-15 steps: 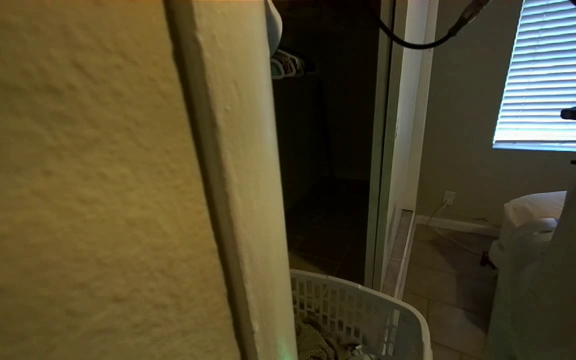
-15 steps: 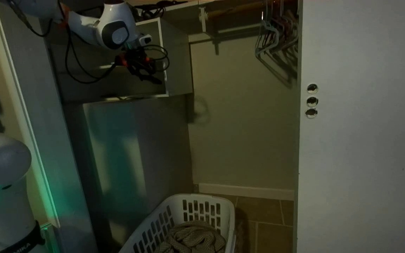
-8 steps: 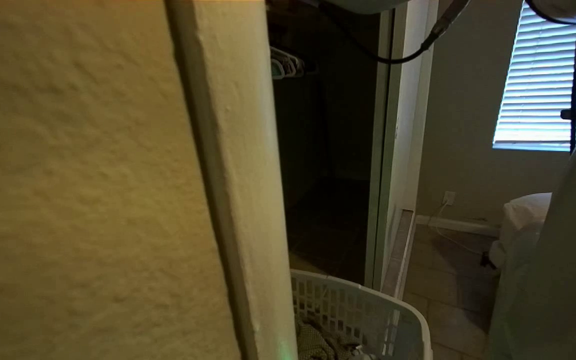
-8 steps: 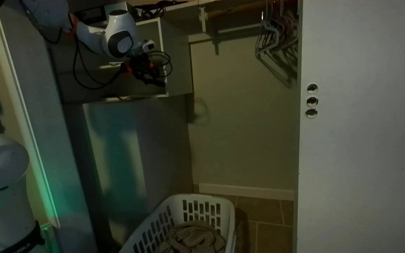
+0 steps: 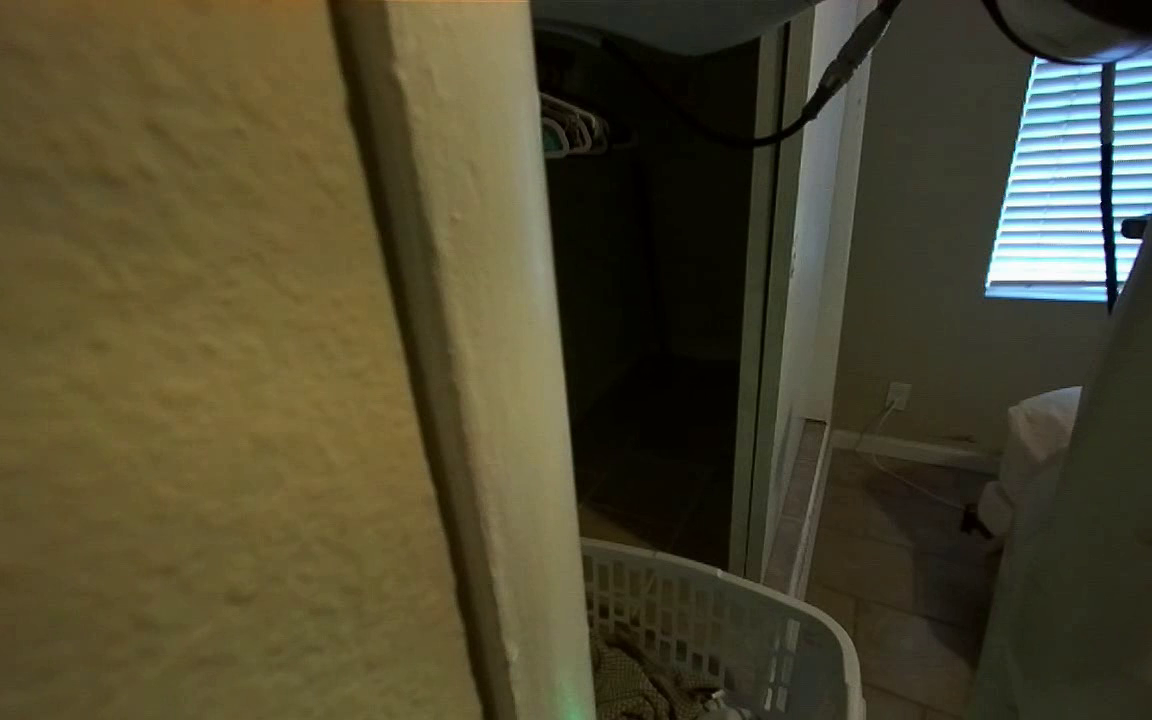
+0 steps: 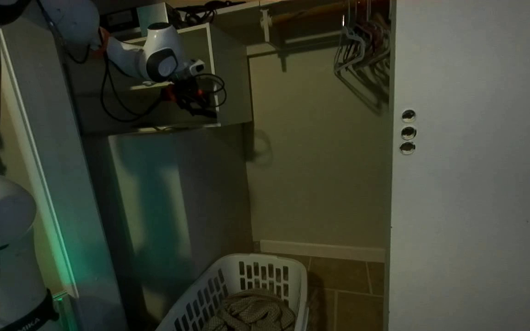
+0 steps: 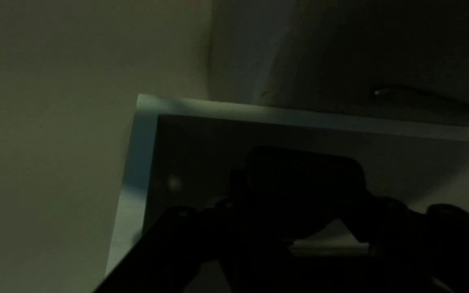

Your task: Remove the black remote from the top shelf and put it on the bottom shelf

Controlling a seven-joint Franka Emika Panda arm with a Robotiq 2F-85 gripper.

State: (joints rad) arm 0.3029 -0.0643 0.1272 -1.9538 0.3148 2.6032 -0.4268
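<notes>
In an exterior view the white shelf unit [image 6: 233, 78] hangs in the dark closet, with a middle shelf [image 6: 143, 86] and a bottom shelf [image 6: 177, 128]. My gripper [image 6: 200, 110] is in front of the lower compartment, near its right side panel and just above the bottom edge. In the wrist view, which seems upside down, a black rounded block, apparently the black remote [image 7: 305, 173], sits between the fingers of my gripper [image 7: 299, 203]. The fingers appear closed on it, though the picture is very dark. The unit's frame edge [image 7: 299, 116] lies just beyond.
A box [image 6: 152, 18] and black cables [image 6: 200, 14] lie on top of the unit. Hangers [image 6: 361, 50] hang at the right. A white laundry basket [image 6: 269, 259] stands on the floor below. A loose cable loop [image 6: 122, 117] hangs from the arm.
The arm and gripper have moved right and down in an exterior view, to lower in front of the lower compartment. The dark block has moved along with the gripper.
</notes>
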